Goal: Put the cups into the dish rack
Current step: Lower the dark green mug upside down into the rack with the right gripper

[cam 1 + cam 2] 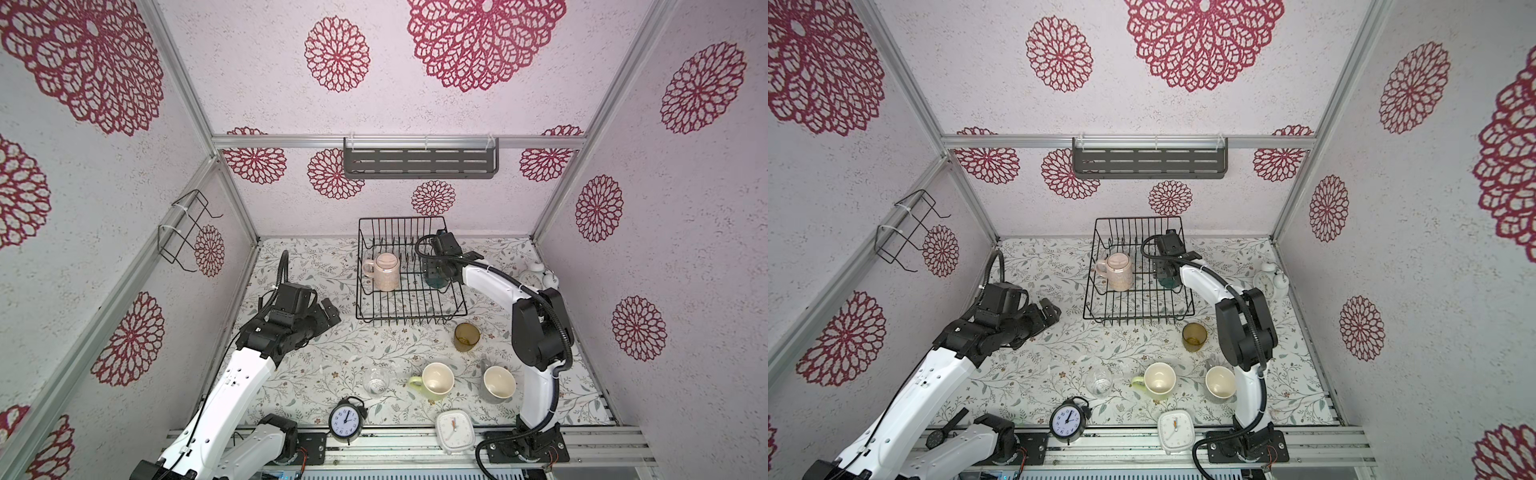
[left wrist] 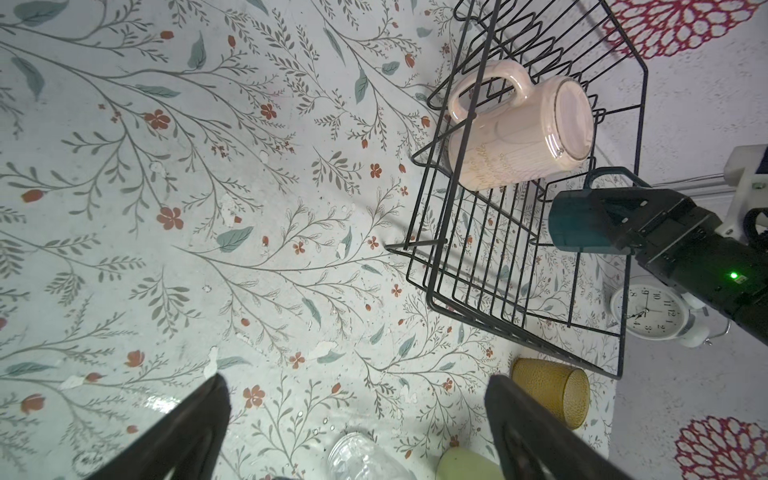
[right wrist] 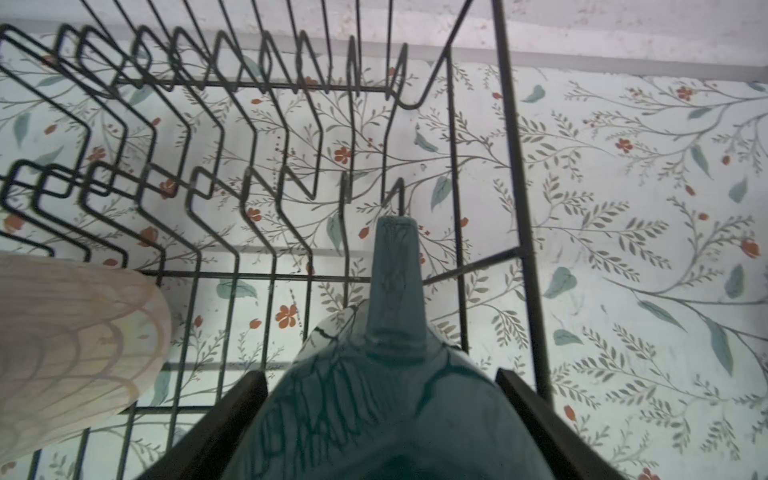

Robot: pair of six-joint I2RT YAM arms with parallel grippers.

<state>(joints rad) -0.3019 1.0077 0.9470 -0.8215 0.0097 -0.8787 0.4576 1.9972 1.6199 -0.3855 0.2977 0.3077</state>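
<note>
Floral cover [image 1: 316,357] on table; walls [image 1: 415,104] white with red rosettes. In rack [image 1: 411,320], pink mug [image 1: 386,272] stands bottom up. Inside rack, right gripper [image 3: 380,378] clamps teal mug [image 2: 573,226]. Left of rack, left gripper [image 2: 355,388] is spread wide and empty. In front of rack on cover: tumbler [image 1: 466,337], glass [image 1: 376,381], green mug [image 1: 434,380], grey mug [image 1: 496,383].

we see a pale pink mug [image 1: 386,272], a dark teal mug [image 2: 575,228], a yellow-green mug [image 1: 434,380], a grey mug [image 1: 496,384], an amber tumbler [image 1: 466,336] and a black wire rack [image 1: 409,305]. the table [image 1: 324,357] has green leaves and small red flowers.
</note>
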